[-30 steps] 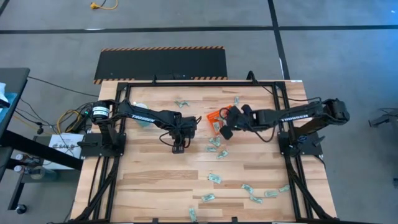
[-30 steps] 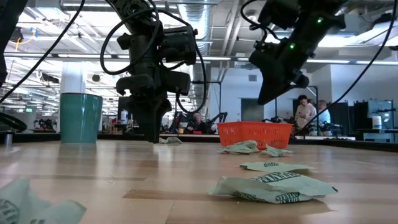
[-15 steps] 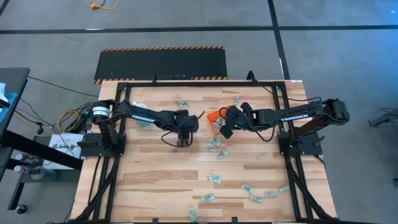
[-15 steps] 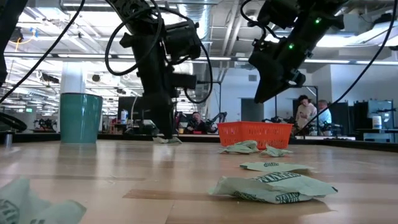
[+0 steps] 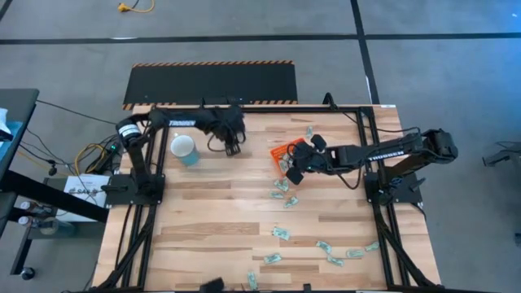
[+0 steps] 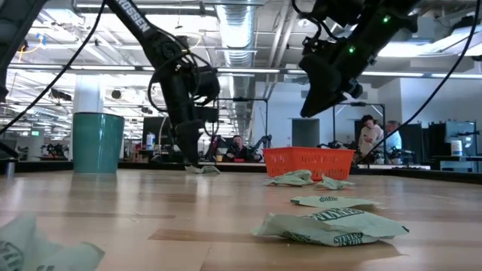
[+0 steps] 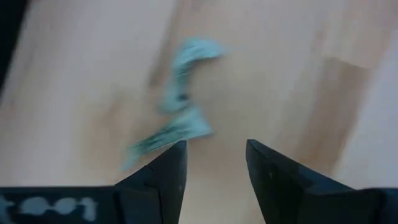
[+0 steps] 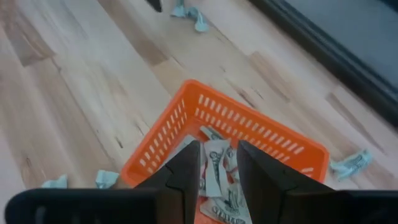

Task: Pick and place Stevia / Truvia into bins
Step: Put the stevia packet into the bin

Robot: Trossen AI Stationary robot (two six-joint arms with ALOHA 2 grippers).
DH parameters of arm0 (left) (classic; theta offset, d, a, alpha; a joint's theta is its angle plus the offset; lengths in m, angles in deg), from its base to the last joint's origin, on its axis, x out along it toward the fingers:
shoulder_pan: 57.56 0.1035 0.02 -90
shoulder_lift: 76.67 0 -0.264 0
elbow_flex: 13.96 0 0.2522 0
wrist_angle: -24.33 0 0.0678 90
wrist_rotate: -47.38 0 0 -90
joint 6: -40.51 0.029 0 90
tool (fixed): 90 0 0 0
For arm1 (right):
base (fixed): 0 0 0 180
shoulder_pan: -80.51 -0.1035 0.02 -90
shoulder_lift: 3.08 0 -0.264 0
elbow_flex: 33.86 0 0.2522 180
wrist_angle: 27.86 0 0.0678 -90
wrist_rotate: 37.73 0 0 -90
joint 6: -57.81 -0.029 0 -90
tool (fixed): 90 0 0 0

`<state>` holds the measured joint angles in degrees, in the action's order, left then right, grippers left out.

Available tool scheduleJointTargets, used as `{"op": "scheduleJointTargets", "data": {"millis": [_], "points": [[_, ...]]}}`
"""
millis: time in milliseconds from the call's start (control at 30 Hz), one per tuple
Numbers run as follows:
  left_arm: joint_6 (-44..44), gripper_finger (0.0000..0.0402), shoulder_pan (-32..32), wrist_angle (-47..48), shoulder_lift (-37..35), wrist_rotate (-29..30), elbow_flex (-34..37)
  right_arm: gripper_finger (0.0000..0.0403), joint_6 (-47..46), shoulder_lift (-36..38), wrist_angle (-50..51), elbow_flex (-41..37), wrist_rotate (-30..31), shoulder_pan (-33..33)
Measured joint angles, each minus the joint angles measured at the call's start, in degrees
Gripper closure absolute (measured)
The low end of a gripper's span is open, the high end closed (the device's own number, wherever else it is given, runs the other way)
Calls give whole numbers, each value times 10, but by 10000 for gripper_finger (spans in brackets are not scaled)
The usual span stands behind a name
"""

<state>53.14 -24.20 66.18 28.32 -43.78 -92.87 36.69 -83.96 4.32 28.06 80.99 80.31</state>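
Pale green Stevia packets lie scattered flat on the wooden table. A small cluster of packets [image 5: 238, 135] [image 7: 177, 118] lies near the far edge. My left gripper [image 5: 232, 149] [image 7: 216, 162] hovers open just on the near side of it, pointing steeply down, with nothing between its fingers. The orange bin [image 5: 278, 151] [image 8: 249, 118] stands right of centre and holds a few packets [image 8: 214, 158]. My right gripper [image 5: 291, 173] [image 8: 217, 171] hangs open above the bin's near part, holding nothing.
A white and light-blue cup [image 5: 185, 148] [image 6: 98, 143] stands left of my left gripper. Loose packets lie just on the near side of the bin [image 5: 281, 191], in the near right part of the table [image 5: 330, 248] and at the far right [image 5: 309, 130]. People sit in the room behind.
My left gripper has swung from the table's middle toward the far edge and slightly left, ending beside the cluster of packets there, and has stayed open. My right gripper has stayed above the orange bin.
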Motion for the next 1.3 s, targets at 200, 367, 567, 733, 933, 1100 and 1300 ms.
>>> {"op": "scheduleJointTargets", "data": {"millis": [200,367,567,733,933,1100,1300], "points": [[10,247,46,-22,0,-39,-10,303,17,0,-13,0,3,-6],[53,246,47,-27,8,-72,-10,303,17,0,-13,0,3,-5],[82,222,45,-40,10,-72,-10,303,17,0,-18,0,12,-5],[133,173,45,-39,11,-38,-10,303,17,0,-32,0,16,-5],[200,142,45,-32,11,-11,-10,303,17,0,-42,0,16,-5],[228,145,45,-33,11,-11,-4,303,17,0,-42,0,16,-5],[287,156,45,-30,11,-8,17,303,17,0,-42,0,16,-5]]}}
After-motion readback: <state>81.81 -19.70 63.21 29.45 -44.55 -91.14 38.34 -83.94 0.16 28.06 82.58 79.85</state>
